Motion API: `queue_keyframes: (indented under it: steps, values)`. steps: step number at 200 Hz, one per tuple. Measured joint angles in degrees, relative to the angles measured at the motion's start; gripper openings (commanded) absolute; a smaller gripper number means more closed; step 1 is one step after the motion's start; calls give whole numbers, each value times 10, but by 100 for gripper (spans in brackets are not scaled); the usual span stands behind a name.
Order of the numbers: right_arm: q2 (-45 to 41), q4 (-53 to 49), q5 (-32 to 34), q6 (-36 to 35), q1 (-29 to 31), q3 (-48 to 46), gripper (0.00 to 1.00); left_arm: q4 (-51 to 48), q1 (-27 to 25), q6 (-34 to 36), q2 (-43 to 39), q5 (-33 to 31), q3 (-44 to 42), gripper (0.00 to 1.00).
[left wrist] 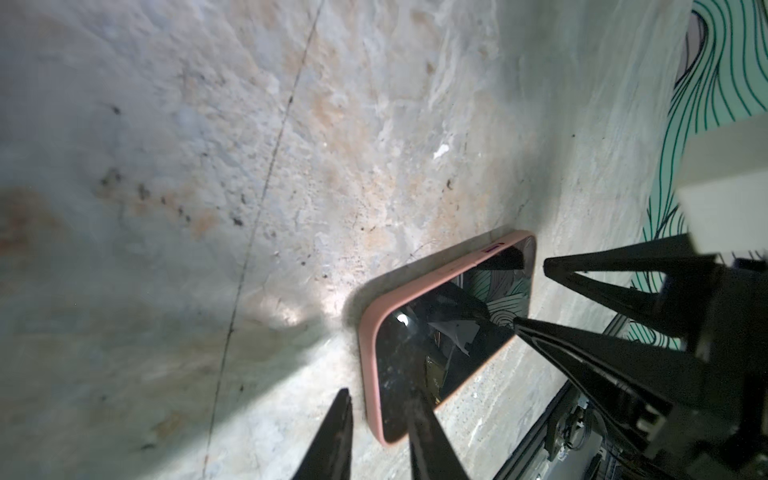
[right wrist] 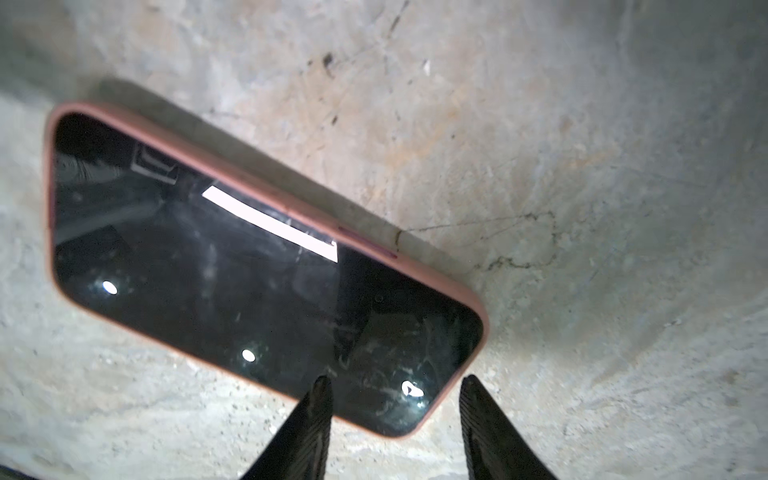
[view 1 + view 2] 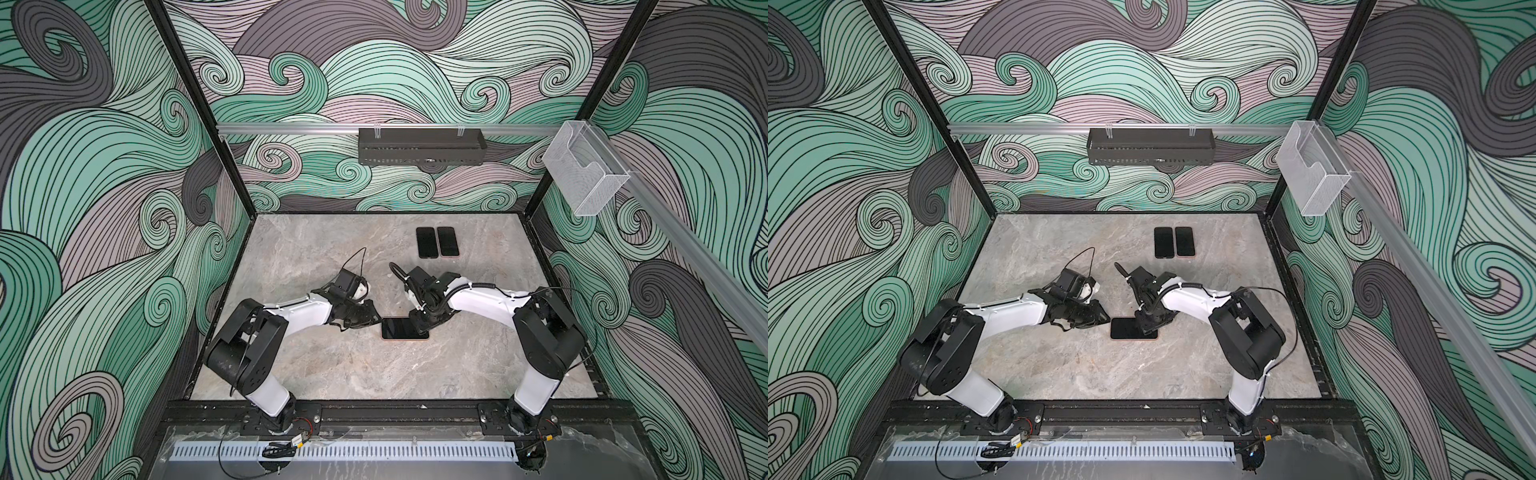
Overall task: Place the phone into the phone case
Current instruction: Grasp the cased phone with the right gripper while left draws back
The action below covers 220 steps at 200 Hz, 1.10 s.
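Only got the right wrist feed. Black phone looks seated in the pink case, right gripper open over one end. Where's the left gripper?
Observer: The left gripper is at the opposite short end of the black phone in the pink case, jaws apart astride the pink rim. I can't tell if it is touching.
Operator: Anything else on the table?
Observer: Two more dark flat phones lie side by side, farther back on the grey marble table.
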Motion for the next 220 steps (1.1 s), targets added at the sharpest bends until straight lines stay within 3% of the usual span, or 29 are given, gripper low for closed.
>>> queue_keyframes:
  steps: [20,83,113,143,220]
  values:
    - [-19,-8,0,-52,9,11,79,-14,7,1,-30,-18,0,38]
    - [-35,-9,0,-197,33,43,100,-73,54,-14,-163,-115,-48,58]
    - [-32,-5,-23,-246,33,47,100,-111,72,-23,-221,-167,-77,68]
    - [-3,-3,-53,-274,33,60,100,-142,76,-26,-279,-209,-103,86]
    - [56,-2,-76,-350,33,61,99,-187,82,-28,-443,-302,-158,91]
